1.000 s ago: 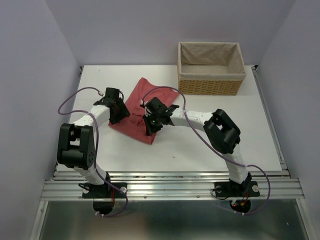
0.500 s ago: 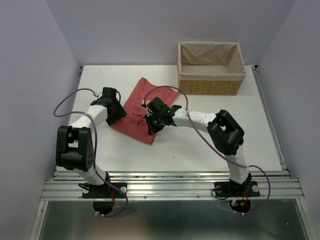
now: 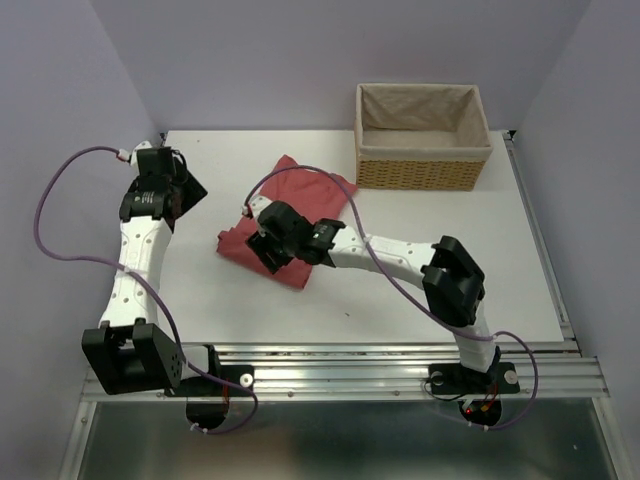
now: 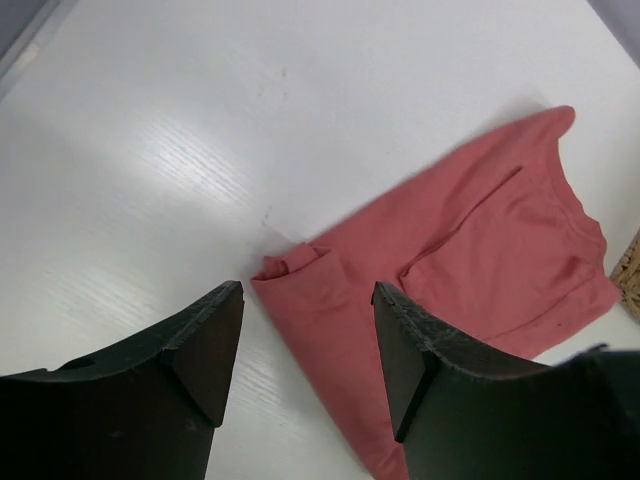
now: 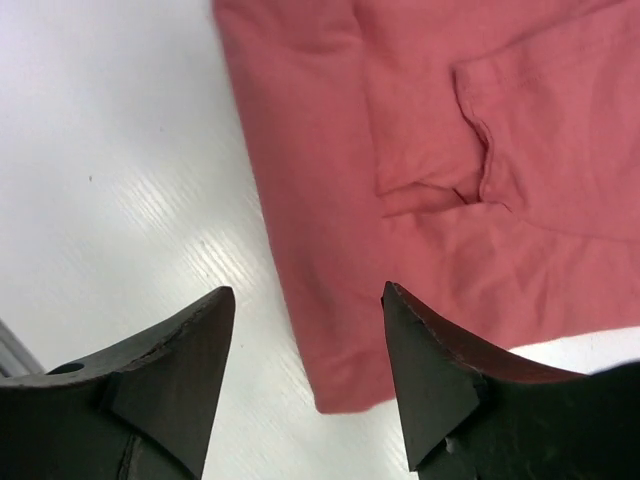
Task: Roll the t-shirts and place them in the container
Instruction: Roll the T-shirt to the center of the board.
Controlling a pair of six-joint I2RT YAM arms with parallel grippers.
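One salmon-red t-shirt lay flat and folded on the white table, near one wicker basket at the far right. Of the two grippers, the left gripper hung wide and empty over bare table to the shirt's left. The right gripper, also spread and empty, hovered over the shirt's near edge, seemingly clear of the cloth. Pale lilac walls enclosed the table.

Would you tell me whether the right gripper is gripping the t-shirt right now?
No, the right gripper has its fingers spread apart above the t-shirt, with no cloth between them.
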